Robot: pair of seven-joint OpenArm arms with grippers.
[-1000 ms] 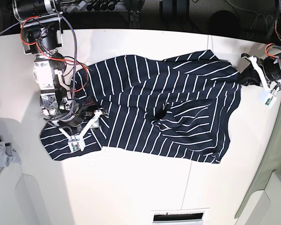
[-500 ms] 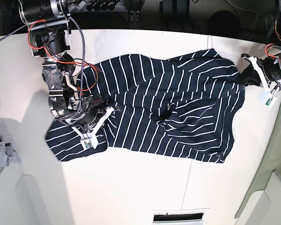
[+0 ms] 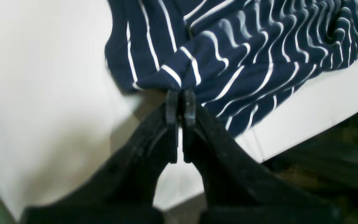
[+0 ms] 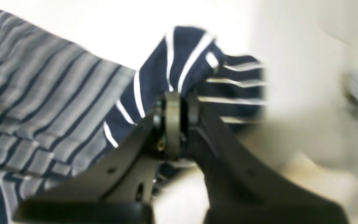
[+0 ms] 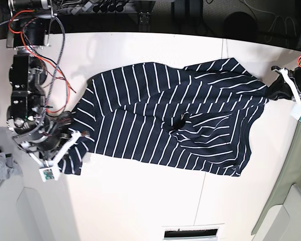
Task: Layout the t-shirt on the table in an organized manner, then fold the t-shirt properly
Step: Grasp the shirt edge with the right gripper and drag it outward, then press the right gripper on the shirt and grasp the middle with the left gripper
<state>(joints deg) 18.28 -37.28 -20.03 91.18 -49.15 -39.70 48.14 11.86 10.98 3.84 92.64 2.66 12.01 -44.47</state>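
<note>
At the base view's lower left, the right claw (image 5: 65,150) is clenched on a corner of the t-shirt (image 5: 165,120); its wrist view shows the pinched fold bunching above the tips. The shirt lies stretched across the white surface (image 5: 140,201). At far right, the left claw (image 5: 276,88) grips the opposite edge. Since earlier, both claws have moved outward, pulling the fabric flatter.

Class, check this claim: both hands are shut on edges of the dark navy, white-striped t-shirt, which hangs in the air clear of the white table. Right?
Not quite. Both the left hand and right hand grip the dark navy, white-striped t-shirt, but the base view shows it lying spread on the white table.
</note>
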